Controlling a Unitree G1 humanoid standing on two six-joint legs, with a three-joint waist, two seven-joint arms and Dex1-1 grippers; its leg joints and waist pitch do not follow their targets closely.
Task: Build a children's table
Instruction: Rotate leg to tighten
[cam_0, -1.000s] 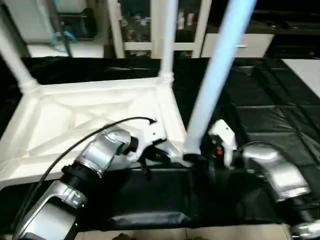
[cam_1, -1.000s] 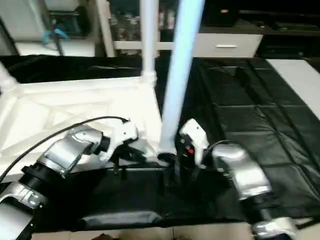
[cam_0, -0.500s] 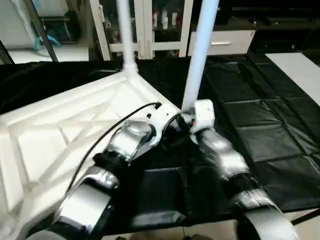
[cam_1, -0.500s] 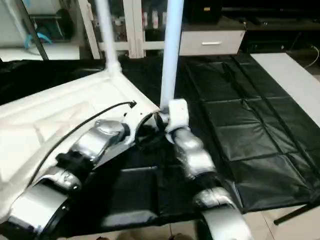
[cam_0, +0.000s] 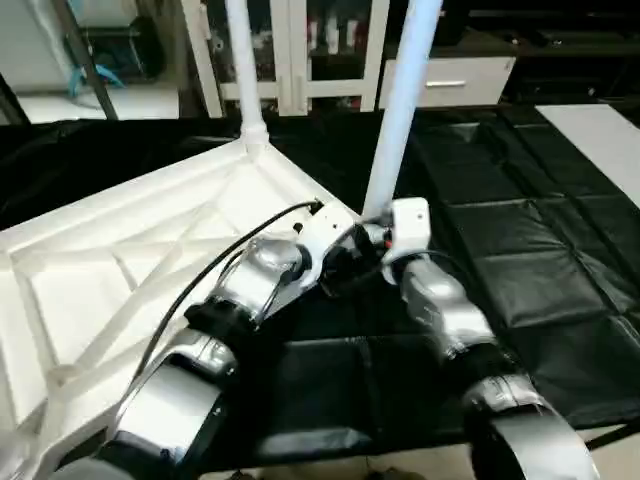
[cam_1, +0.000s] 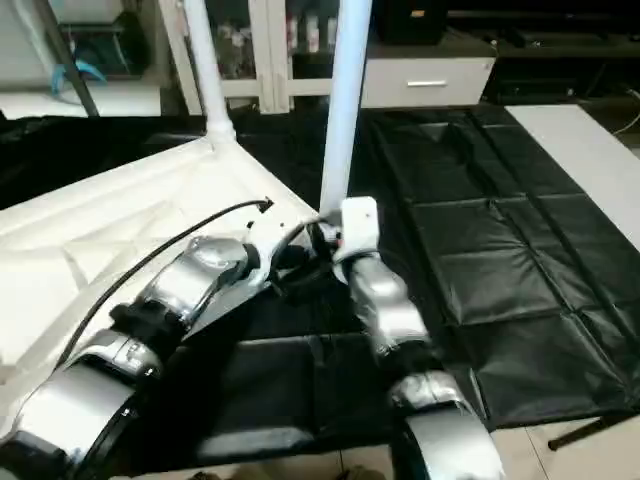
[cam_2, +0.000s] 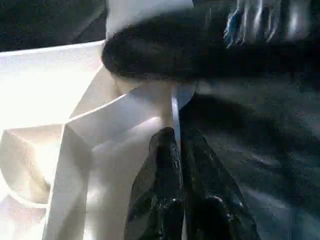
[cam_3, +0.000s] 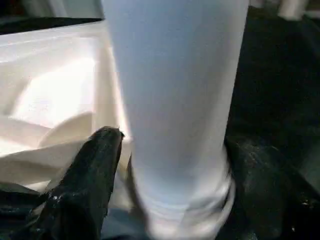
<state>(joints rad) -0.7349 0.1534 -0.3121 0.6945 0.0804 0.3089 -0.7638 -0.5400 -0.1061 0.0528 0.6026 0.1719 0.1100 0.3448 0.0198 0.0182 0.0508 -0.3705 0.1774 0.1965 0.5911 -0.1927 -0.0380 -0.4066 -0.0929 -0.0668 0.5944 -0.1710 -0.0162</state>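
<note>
Nearest, my two silver forearms, converging on the near corner of the tabletop (cam_0: 120, 270), which lies upside down on the black-covered desk (cam_0: 540, 260), ribbed X-braced underside up. My left hand (cam_2: 177, 150): black fingers pinched together on the thin white rim of the top at that corner, clenched on it. My right hand (cam_3: 165, 165): one finger (cam_3: 87, 175) either side of the foot of the near leg (cam_0: 400, 110), which stands upright in the corner socket; the fingers sit spread about the tube, and whether they press it I cannot tell. A black cable (cam_0: 200, 280) runs along my left forearm to the wrist. Farther on, a second leg (cam_0: 243, 65), upright in the far corner socket of the top. Beyond the desk edge, white-framed glass cabinet doors (cam_0: 290, 50) and a low white drawer unit (cam_0: 450, 80).
</note>
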